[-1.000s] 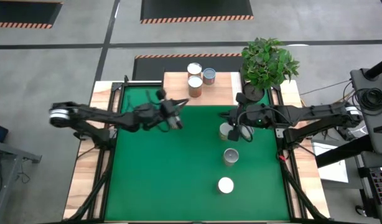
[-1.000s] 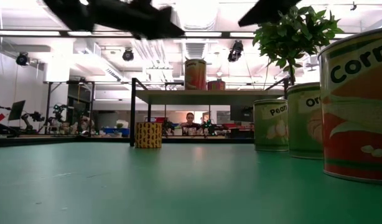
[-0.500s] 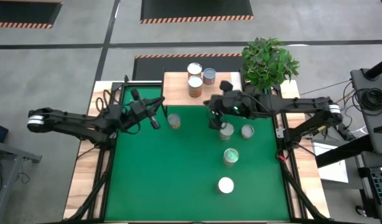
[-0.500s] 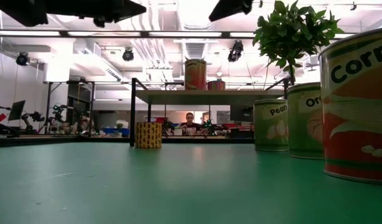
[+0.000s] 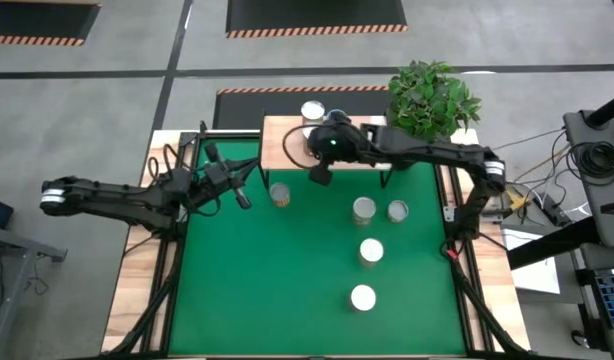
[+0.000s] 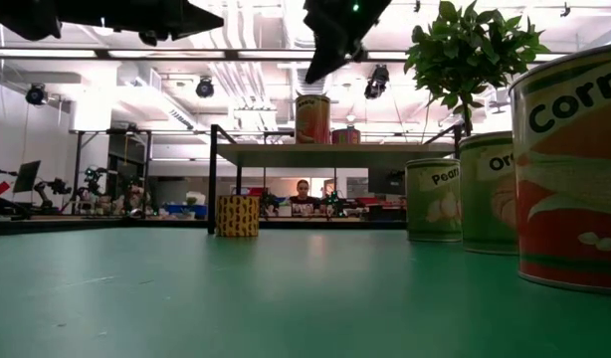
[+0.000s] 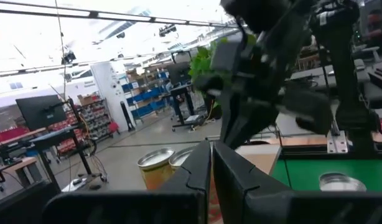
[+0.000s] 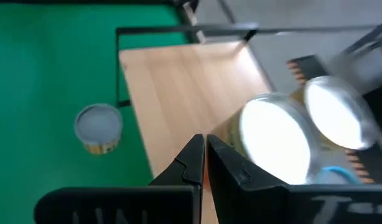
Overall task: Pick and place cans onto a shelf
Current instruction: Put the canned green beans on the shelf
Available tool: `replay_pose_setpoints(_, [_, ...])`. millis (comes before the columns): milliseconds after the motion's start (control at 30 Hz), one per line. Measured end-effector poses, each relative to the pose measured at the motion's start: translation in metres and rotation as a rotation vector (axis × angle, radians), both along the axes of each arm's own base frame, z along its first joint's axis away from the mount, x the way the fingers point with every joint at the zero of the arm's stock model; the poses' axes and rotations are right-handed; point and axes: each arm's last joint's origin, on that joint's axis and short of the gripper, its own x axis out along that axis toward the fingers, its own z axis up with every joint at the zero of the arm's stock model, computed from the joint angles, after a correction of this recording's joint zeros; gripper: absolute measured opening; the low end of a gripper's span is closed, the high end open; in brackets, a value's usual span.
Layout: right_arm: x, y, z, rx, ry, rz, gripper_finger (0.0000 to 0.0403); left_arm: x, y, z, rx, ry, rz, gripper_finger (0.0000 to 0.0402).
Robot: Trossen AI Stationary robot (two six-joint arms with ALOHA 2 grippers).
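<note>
Light-wood shelf (image 5: 287, 140) on thin black legs at the far edge of the green-topped bench (image 5: 287, 290). Cylindrical cans with silvery round tops stand on the board; one (image 5: 313, 110) shows clear of the arm in the high view, and two lids (image 8: 275, 140) fill the right wrist view. On the smooth green mat stand five more: one yellow-labelled can (image 5: 279, 194) near the shelf's front, and four (image 5: 371, 250) grouped toward the right. The right end effector (image 5: 319, 175) hangs at the shelf's front edge, fingers pressed together, holding nothing. The left end effector (image 5: 244, 197) hovers above the mat's left part, fingers likewise closed and empty. A leafy potted plant (image 5: 432, 100) sits beside the shelf. Bench borders are pale wood; the floor is grey concrete (image 5: 87, 80) with hazard-striped mats.
</note>
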Motion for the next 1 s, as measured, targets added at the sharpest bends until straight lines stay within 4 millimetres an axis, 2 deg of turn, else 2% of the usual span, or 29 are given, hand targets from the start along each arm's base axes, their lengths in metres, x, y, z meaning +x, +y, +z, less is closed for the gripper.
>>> replay_pose_setpoints(167, [0.006,-0.015,-0.012,0.003,0.059,-0.011,0.0009,-0.004,0.0,0.003,-0.012,-0.023,-0.003,0.0])
replay_pose_setpoints(300, [0.002,-0.023,-0.009,0.001,0.053,-0.035,0.0009,-0.005,0.0,0.003,-0.015,-0.021,-0.003,0.0])
replay_pose_setpoints(500, [-0.004,-0.023,-0.001,-0.005,0.033,-0.037,0.0009,-0.005,0.0,0.003,-0.015,-0.02,-0.004,0.0])
replay_pose_setpoints(833, [-0.012,-0.021,-0.001,0.006,0.096,-0.032,0.0009,-0.005,0.0,0.002,-0.019,-0.015,-0.004,0.0])
replay_pose_setpoints(1000, [-0.026,-0.023,0.01,0.02,0.125,-0.098,0.0009,-0.005,0.0,0.002,-0.019,-0.012,-0.004,0.0])
